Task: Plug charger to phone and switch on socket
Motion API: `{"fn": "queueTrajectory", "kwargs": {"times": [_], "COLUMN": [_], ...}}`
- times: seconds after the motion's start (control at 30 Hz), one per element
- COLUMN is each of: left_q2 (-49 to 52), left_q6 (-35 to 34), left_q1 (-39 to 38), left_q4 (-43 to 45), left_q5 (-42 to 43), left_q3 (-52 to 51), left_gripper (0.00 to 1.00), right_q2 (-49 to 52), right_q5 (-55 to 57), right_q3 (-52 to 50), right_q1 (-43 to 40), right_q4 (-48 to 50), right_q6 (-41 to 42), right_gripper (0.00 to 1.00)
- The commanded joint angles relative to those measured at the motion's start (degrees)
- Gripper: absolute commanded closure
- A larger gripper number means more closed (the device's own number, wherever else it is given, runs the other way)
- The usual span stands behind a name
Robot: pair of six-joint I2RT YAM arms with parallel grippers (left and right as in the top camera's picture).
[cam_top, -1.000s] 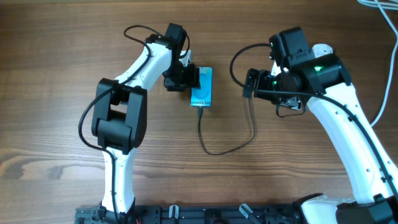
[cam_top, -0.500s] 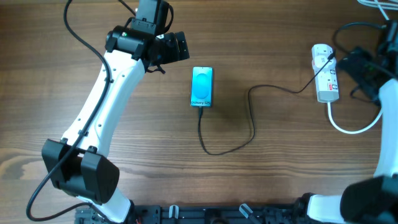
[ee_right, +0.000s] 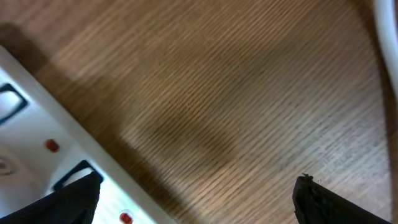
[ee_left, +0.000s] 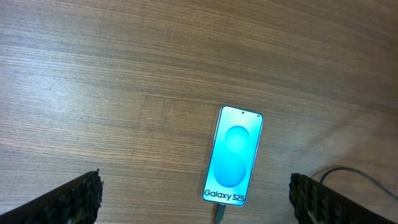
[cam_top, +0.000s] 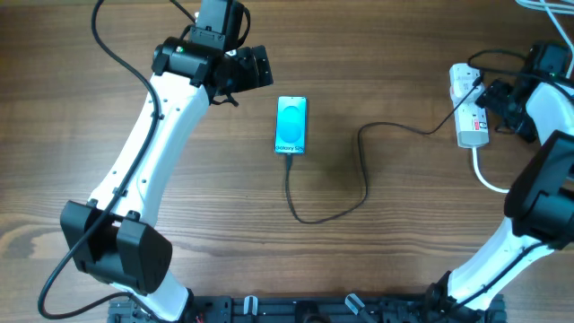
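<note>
The phone [cam_top: 291,126] lies flat mid-table, cyan screen up, and also shows in the left wrist view [ee_left: 234,155]. The black charger cable [cam_top: 363,179] runs from its "Galaxy S25" end, where the plug tip [ee_left: 219,214] sits against the edge, in a loop to the white socket [cam_top: 471,121] at the right. My left gripper [cam_top: 260,72] is open and empty, up and left of the phone; its fingers [ee_left: 196,199] frame it. My right gripper [cam_top: 491,93] is open right beside the socket; its wrist view [ee_right: 196,199] shows the socket [ee_right: 37,168] with red marks under the left finger.
The socket's thick white power cord [cam_top: 489,184] curves off to the right behind my right arm, and it also shows in the right wrist view [ee_right: 385,25]. More white cords [cam_top: 547,13] lie at the far right corner. Bare wooden table lies around the phone.
My left gripper has pulled away from the phone, up and to the left. My right arm has swung from the table's middle to the far right and closed in on the socket.
</note>
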Motion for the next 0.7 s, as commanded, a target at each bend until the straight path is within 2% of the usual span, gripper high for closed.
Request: {"fn": "queueTrajectory", "kwargs": {"times": [0.0, 0.2, 0.3, 0.67], "left_q2": [0.2, 0.2, 0.2, 0.2], "left_q6": [-0.5, -0.5, -0.5, -0.5], "left_q1": [0.4, 0.4, 0.4, 0.4], "left_q4": [0.1, 0.1, 0.1, 0.1], "left_q5": [-0.9, -0.9, -0.9, -0.9], "left_q3": [-0.3, -0.3, -0.3, -0.3], "left_gripper": [0.0, 0.0, 0.0, 0.0], "right_q2": [2.1, 2.6, 3.4, 4.7], "right_q5": [-0.7, -3.0, -8.2, -12.7], "right_q3": [-0.1, -0.1, -0.1, -0.1], "right_q1": [-0.3, -0.3, -0.3, -0.3], "right_q4": [1.3, 3.9, 4.1, 1.1], "right_q6": [-1.5, -1.7, -1.8, -2.8], "right_gripper": [0.0, 0.0, 0.0, 0.0]}}
